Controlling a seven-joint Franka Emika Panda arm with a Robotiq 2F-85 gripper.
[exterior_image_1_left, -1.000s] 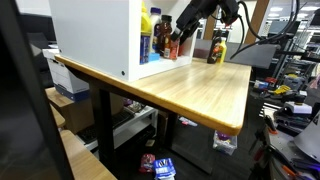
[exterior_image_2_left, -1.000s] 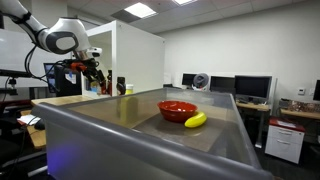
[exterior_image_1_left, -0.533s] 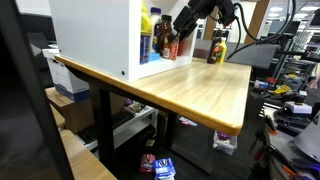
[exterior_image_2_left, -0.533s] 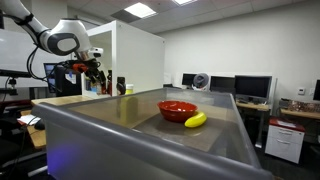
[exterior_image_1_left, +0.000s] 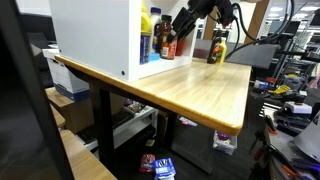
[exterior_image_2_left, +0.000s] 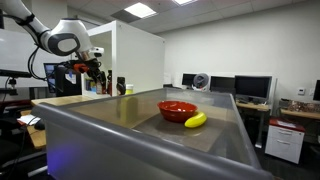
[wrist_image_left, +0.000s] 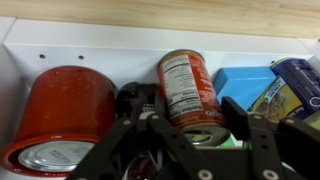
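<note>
Inside the white cabinet (wrist_image_left: 100, 52) on the worktop (exterior_image_1_left: 195, 85), the red-labelled can (wrist_image_left: 188, 80) sits straight ahead of the claw (wrist_image_left: 183, 108), between its two fingers. We judge its long axis to run along the claw's reach, lid end nearest. The jaws stand part-way in on either side; we cannot tell whether they grip. Within the cabinet, a large red can (wrist_image_left: 62, 105) crowds one flank and a blue box (wrist_image_left: 243, 85) the other.

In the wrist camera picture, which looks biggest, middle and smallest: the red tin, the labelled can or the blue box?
1. red tin, the widest thing in view.
2. labelled can.
3. blue box, but it is partly hidden, so its rank is unsure.
</note>
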